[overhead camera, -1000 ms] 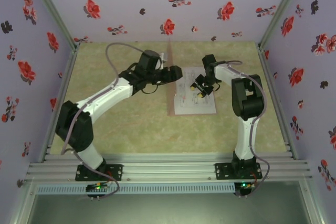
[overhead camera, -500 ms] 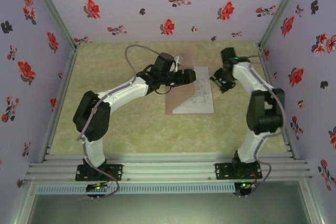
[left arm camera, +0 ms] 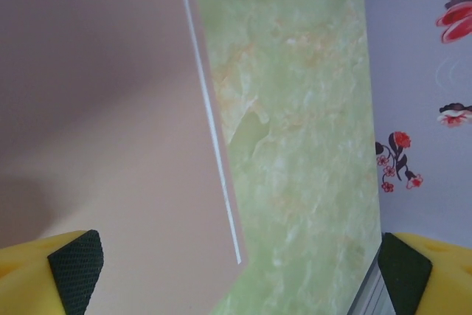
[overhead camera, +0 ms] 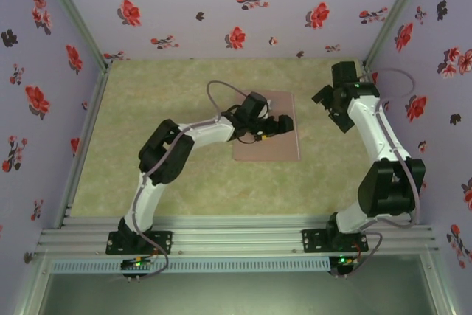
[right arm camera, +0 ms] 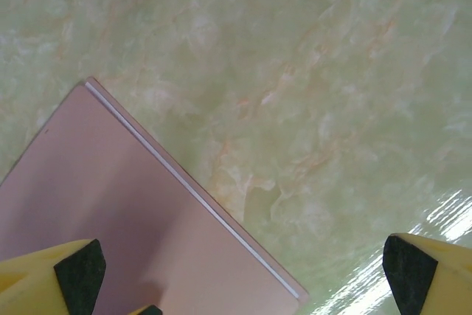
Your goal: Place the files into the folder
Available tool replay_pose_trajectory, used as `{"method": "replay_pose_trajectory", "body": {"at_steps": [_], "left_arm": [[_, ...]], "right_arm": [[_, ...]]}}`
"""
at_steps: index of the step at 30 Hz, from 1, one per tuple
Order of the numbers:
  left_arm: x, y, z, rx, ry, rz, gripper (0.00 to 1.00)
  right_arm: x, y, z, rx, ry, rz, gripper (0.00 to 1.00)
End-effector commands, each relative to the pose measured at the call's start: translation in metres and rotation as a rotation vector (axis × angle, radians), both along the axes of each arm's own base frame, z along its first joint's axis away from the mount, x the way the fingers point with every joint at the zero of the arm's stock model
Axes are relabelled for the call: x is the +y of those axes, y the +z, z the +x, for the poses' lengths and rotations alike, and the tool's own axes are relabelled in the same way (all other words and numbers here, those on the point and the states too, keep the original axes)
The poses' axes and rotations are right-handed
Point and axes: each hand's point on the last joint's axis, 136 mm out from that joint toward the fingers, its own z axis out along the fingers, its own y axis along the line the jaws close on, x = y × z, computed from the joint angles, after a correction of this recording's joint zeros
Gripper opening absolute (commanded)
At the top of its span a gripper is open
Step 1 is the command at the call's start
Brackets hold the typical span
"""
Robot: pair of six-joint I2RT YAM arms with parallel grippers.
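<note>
Thin pinkish-brown card folder [overhead camera: 267, 142] lies shut mid-table, looks done, so left end effector [left arm camera: 240, 265] and right end effector [right arm camera: 242, 269] hang spread, empty.

Left hand [left arm camera: 240, 263] and right hand [right arm camera: 243, 267], both with jaws wide apart.

Flat on the green marbled table [overhead camera: 184, 175], a little right of its middle: the folder [overhead camera: 265, 149], closed, pinkish-brown cover up, long sides running away from the arm bases. Over it, the left gripper [overhead camera: 286, 125], pointing right, at the end of a left arm stretched low from the near-left base. To the right, apart from the folder and towards the far right corner, the right gripper [overhead camera: 327, 101], on a right arm raised steeply from its base. All around, lilac walls [overhead camera: 221, 12] with red flowers; along the near edge, a metal rail [overhead camera: 236, 237]
</note>
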Motion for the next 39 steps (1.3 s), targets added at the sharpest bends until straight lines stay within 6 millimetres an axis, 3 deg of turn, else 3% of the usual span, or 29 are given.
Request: {"method": "replay_pose_trajectory", "body": {"at_steps": [1, 4, 7, 10, 12, 13, 15, 18, 21, 23, 26, 28, 33, 35, 39], "left_arm": [[0.009, 0.076, 0.022, -0.141, 0.061, -0.081, 0.99], [0.048, 0.123, 0.035, -0.252, 0.138, -0.131, 0.99], [0.121, 0.146, 0.048, -0.332, 0.295, -0.083, 0.99], [0.239, 0.159, 0.046, -0.478, 0.62, 0.302, 0.99], [0.316, 0.172, 0.033, -0.644, 0.819, 0.626, 0.99], [0.341, 0.171, 0.027, -0.695, 0.852, 0.757, 0.99], [0.392, 0.151, 0.015, -0.717, 0.848, 0.982, 0.99], [0.445, 0.106, -0.001, -0.678, 0.783, 1.034, 0.99], [0.472, 0.08, -0.02, -0.769, 0.816, 0.979, 0.99], [0.476, 0.071, -0.024, -0.868, 0.815, 0.95, 0.99], [0.493, 0.04, -0.025, -0.782, 0.819, 0.969, 1.0], [0.496, 0.028, -0.019, -0.793, 0.831, 0.947, 0.99], [0.496, 0.029, 0.023, -0.827, 0.815, 0.896, 1.0], [0.5, 0.03, 0.035, -0.867, 0.789, 0.913, 0.99], [0.529, 0.009, 0.03, -0.831, 0.94, 0.833, 0.99]], "right_arm": [[-0.011, 0.022, -0.006, -0.047, 0.065, -0.102, 0.99], [-0.023, 0.038, -0.013, -0.081, 0.088, -0.201, 0.99], [-0.034, 0.046, -0.025, -0.107, 0.125, -0.307, 0.99], [-0.062, 0.057, -0.046, -0.132, 0.037, -0.534, 0.99], [-0.065, 0.059, -0.043, -0.283, 0.055, -0.599, 0.99], [-0.067, 0.052, -0.042, -0.36, 0.05, -0.615, 0.99], [-0.078, 0.039, -0.047, -0.518, -0.029, -0.668, 0.99], [-0.078, -0.001, -0.051, -0.502, 0.042, -0.734, 0.99], [-0.074, -0.04, -0.049, -0.361, 0.154, -0.747, 0.99], [-0.072, -0.057, -0.045, -0.376, 0.18, -0.744, 0.99], [-0.075, -0.079, -0.038, -0.364, 0.183, -0.721, 0.99], [-0.071, -0.082, -0.025, -0.369, 0.224, -0.705, 0.99], [-0.063, -0.076, 0.014, -0.494, 0.23, -0.674, 0.99], [-0.061, -0.089, 0.024, -0.469, 0.251, -0.654, 0.99], [-0.051, -0.089, 0.024, -0.524, 0.299, -0.648, 0.99]]}}
